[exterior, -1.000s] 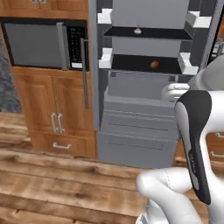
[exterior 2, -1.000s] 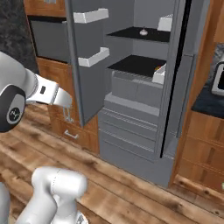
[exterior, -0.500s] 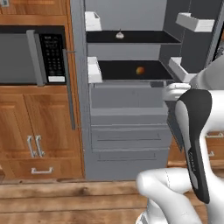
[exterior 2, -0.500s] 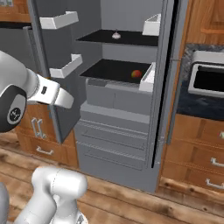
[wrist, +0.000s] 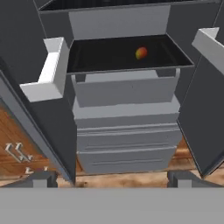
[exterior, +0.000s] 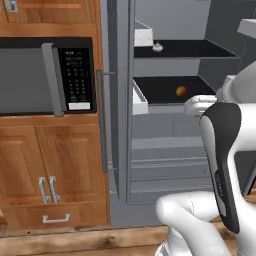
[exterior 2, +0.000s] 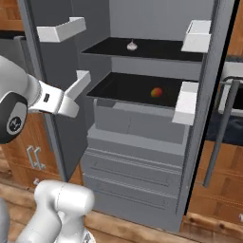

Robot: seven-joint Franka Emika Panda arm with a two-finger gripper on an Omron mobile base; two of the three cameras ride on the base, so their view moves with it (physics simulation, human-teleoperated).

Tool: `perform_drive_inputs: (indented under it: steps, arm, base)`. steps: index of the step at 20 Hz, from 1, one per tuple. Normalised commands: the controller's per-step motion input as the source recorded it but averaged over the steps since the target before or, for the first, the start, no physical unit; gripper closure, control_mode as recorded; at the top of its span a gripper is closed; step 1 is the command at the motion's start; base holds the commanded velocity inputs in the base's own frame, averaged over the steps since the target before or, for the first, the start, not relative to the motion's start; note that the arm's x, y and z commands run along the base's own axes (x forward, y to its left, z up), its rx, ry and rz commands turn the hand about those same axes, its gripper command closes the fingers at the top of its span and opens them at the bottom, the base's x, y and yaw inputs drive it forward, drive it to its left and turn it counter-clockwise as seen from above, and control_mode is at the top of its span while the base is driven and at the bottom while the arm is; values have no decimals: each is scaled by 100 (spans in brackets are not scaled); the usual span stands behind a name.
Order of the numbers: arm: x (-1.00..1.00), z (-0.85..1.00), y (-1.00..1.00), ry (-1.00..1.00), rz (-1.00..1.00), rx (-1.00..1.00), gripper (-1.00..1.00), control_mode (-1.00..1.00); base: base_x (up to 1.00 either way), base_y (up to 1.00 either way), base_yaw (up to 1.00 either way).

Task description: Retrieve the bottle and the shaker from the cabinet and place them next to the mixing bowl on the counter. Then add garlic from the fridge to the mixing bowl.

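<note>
1. We see our arm [exterior: 222, 165] folded up close to the base, its forearm reaching forward toward the open fridge [exterior 2: 142, 142] at about the height of the lower shelf.
2. In the hand view our gripper [wrist: 111, 179] looks straight into the fridge, its two fingertips [wrist: 41, 178] set wide apart at the bottom corners with nothing between them; it holds nothing.
3. The garlic [exterior 2: 132, 45] sits on the upper black shelf [exterior 2: 156, 49], about midway between front and back and well above the hand; in the left base view we find it at the shelf's left end [exterior: 157, 47].
4. On the lower black shelf [wrist: 87, 59] lies a small round red-and-yellow fruit [wrist: 141, 53], well apart from the garlic.
5. Below that shelf we see grey drawers [wrist: 127, 144], all closed.
6. Both fridge doors stand open, their white door bins [wrist: 46, 72] flanking the opening on either side of our hand.
7. To the left of the fridge we see a built-in microwave [exterior: 47, 77] above wooden cabinet doors [exterior: 50, 170].
</note>
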Motion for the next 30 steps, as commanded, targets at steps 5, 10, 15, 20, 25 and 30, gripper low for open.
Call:
perform_drive_inputs:
  steps: [5, 10, 15, 20, 25, 30]
  arm:
    - [0, 0, 0, 0, 0, 0, -100, 100]
    - [0, 0, 0, 0, 0, 0, -100, 100]
    - [0, 0, 0, 0, 0, 0, -100, 100]
    - [0, 0, 0, 0, 0, 0, -100, 100]
    - [0, 0, 0, 0, 0, 0, -100, 100]
    - [0, 0, 0, 0, 0, 0, -100, 100]
  base:
    - [25, 0, -37]
    - [49, 12, -17]
    - [70, 11, 0]
    - [83, 0, 1]
    - [59, 8, 0]
    - [0, 1, 0]
